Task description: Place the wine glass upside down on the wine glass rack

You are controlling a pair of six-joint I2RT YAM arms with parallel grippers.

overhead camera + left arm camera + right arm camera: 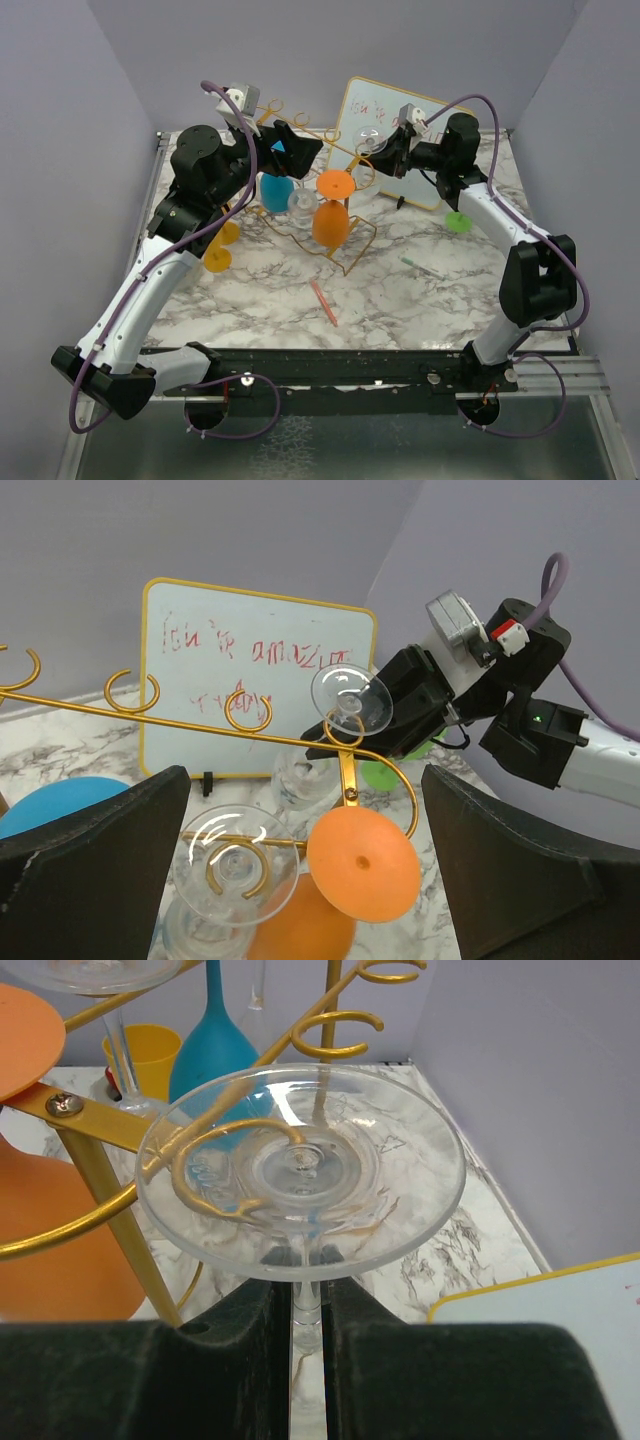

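Wine glass: clear and colourless, with a wide round foot, a thin stem and bright glints across the disc. Turned upside down, foot uppermost. Placed at the right end of the wine glass rack, up at the height of the top rail. Pinched by the stem just under the foot, between the dark fingers of the right gripper, closed narrowly on it. Seen from the right wrist with a gold curl of the rack showing through the foot from below. Resting on that curl or just above it: cannot tell.

Left gripper: spread wide, holding nothing, raised beside the rack's left end above a teal glass.

Also on the rack, all foot-up: an orange glass, the teal one, and a second clear glass between them.

Behind the rack, propped upright: a yellow-framed whiteboard with red scrawl. Beneath everything: a marble-patterned table.
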